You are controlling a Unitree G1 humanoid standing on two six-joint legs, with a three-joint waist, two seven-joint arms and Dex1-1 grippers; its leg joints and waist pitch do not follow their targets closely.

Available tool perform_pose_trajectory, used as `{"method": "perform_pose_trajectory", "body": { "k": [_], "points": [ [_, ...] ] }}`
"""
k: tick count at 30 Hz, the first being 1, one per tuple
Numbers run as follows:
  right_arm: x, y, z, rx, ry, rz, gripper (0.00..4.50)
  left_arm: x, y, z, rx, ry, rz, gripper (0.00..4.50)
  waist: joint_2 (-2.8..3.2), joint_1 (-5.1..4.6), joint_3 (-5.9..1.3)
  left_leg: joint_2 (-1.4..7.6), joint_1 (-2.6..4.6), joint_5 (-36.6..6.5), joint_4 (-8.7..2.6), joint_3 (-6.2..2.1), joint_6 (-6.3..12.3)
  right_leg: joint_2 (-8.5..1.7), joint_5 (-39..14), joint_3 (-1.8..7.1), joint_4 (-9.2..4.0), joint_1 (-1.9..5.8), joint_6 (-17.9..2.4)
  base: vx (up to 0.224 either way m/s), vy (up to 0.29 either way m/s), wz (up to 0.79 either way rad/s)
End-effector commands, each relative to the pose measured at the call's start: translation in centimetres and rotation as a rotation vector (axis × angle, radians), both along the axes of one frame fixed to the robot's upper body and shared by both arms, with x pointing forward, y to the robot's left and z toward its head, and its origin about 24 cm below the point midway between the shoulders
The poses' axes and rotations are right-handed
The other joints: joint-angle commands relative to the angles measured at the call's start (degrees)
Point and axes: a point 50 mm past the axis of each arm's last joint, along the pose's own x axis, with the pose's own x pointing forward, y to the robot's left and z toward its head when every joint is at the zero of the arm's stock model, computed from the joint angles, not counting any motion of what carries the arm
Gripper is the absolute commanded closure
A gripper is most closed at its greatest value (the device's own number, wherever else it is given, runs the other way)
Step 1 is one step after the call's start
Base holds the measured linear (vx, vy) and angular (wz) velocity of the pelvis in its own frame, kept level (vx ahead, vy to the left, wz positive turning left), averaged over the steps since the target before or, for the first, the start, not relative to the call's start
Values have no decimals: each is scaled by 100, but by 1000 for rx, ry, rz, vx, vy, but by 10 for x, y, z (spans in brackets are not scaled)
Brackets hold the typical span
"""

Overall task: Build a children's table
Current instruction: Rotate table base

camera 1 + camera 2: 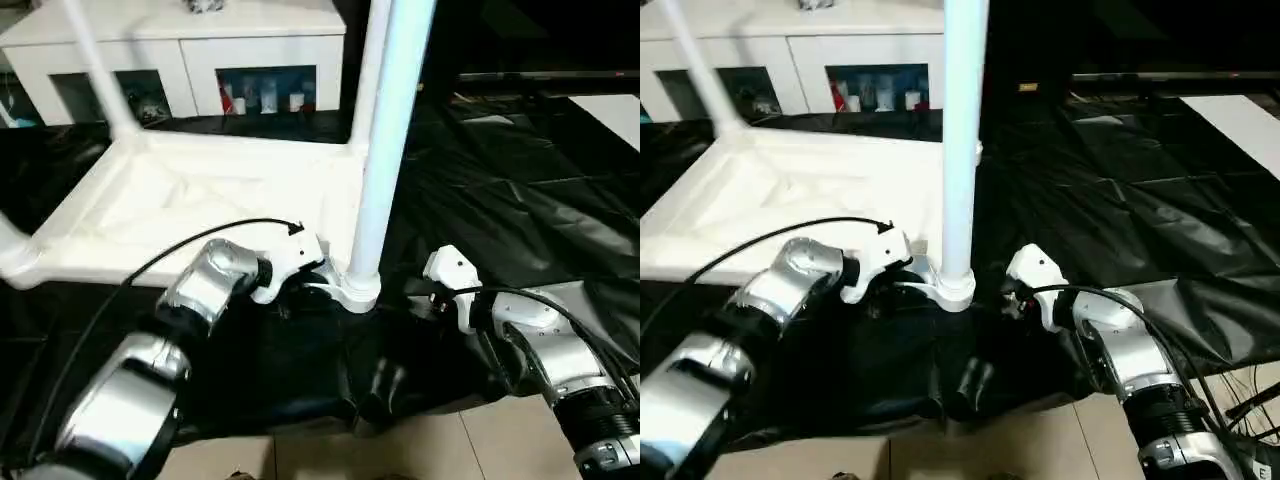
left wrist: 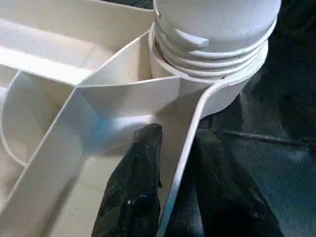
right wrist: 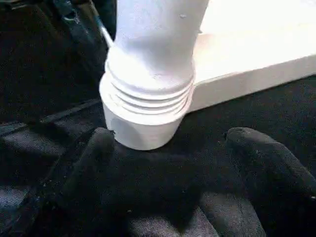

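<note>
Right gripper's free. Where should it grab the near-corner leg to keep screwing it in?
Take the leg low on its smooth tube, just above the exposed threads, approaching level from the robot's right. It stands upright, so the open right gripper can straddle it; the left gripper pinches the tabletop's rim.

all-white table top [image 1: 200, 200] and leg [image 1: 385, 150]; black sheet [image 1: 520, 200]; silver forearms, black fingers [image 2: 133, 187].

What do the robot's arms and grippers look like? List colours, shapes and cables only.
Both forearms are rounded, shiny silver shells over black joints. The left gripper and right gripper each have two black, blunt-tipped fingers behind a white wrist housing. A thin black cable arcs to the left wrist; black cables also loop along the right forearm.
</note>
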Motion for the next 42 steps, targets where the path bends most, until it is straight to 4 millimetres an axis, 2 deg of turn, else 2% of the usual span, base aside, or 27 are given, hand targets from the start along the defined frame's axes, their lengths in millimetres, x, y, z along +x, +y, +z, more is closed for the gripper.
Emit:
{"method": "perform_pose_trajectory", "body": {
  "k": [1, 3, 6, 13, 18, 20, 22, 24, 28, 33, 35, 39, 40, 42],
  "points": [
    [5, -1, 6, 11, -23, -19, 46, -6, 12, -19, 15, 75, 109, 369, -53, 38, -383, 172, 90, -1772, -465, -119, 297, -218, -1601, 85, -465, 272, -1437, 0, 0, 0],
    [9, -2, 5, 10, -12, -69, 46, -7, 11, -20, 1, 90, 212, 370, -66, 19, -382, 166, 78, -1770, -468, -123, 274, -217, -1725, 81, -470, 266, -1376, 0, 0, 0],
    [10, -1, 5, 9, -19, -68, 46, -9, 8, -22, -5, 95, 268, 370, -70, 7, -388, 169, 74, -1730, -459, -120, 289, -212, -1680, 82, -467, 263, -1371, 0, 0, 0],
    [10, -1, 5, 1, -25, -71, 46, -12, -2, -21, -43, 87, 314, 373, -79, -11, -387, 146, 53, -1677, -450, -111, 383, -193, -1745, 74, -503, 250, -1285, 0, 0, 0],
    [10, -3, 4, -12, -27, -67, 46, -21, -19, -14, -104, 38, 183, 373, -65, -4, -404, 155, 51, -1631, -456, -116, 425, -194, -1627, 73, -501, 252, -1293, 0, 0, 0],
    [9, -3, 3, -14, -26, -66, 46, -22, -21, -13, -118, 36, 166, 318, -51, 6, -419, 165, 58, -1514, -455, -112, 459, -194, -1408, 73, -483, 258, -1341, 0, 0, 0],
    [9, -4, 4, -24, -27, -60, 46, -27, -24, -8, -129, 42, 80, 301, -42, 38, -434, 163, 64, -1292, -436, -93, 536, -194, -987, 74, -447, 267, -1470, 0, 0, 0],
    [9, -4, 4, -25, -27, -57, 46, -26, -22, -8, -111, 31, 74, 296, -34, 57, -442, 167, 71, -1150, -428, -87, 610, -183, -717, 68, -422, 270, -1547, 0, 0, 0],
    [8, -3, 3, -26, -24, -45, 46, -21, -16, -1, -94, -18, 59, 259, -24, 62, -438, 175, 69, -1121, -433, -92, 619, -202, -621, 60, -412, 292, -1599, 0, 0, 0],
    [5, -2, 2, -25, -15, -23, 46, -18, -9, 9, -75, -67, -23, 259, -24, 66, -441, 173, 78, -1164, -435, -95, 571, -207, -667, 62, -408, 298, -1580, 0, 0, 0],
    [4, -1, 2, -22, -9, -7, 46, -13, -2, 14, -34, -88, -45, 259, -6, 59, -441, 167, 86, -1170, -435, -88, 559, -191, -619, 62, -400, 288, -1582, 0, 0, 0],
    [3, -1, 1, -26, -4, 2, 46, -8, -1, 22, -47, -95, -60, 259, -3, 72, -440, 176, 104, -1195, -438, -85, 489, -205, -572, 64, -389, 298, -1639, 0, 0, 0],
    [2, -1, 0, -26, -3, 3, 46, -8, -1, 24, -50, -96, -68, 259, 22, 78, -439, 177, 102, -1177, -439, -91, 487, -207, -545, 64, -384, 300, -1649, 0, 0, 0],
    [1, -1, 0, -26, -1, 6, 46, -5, -2, 26, -54, -97, -79, 259, 10, 84, -441, 170, 95, -1170, -435, -84, 485, -203, -464, 62, -382, 308, -1670, 0, 0, 0]
  ]
}}
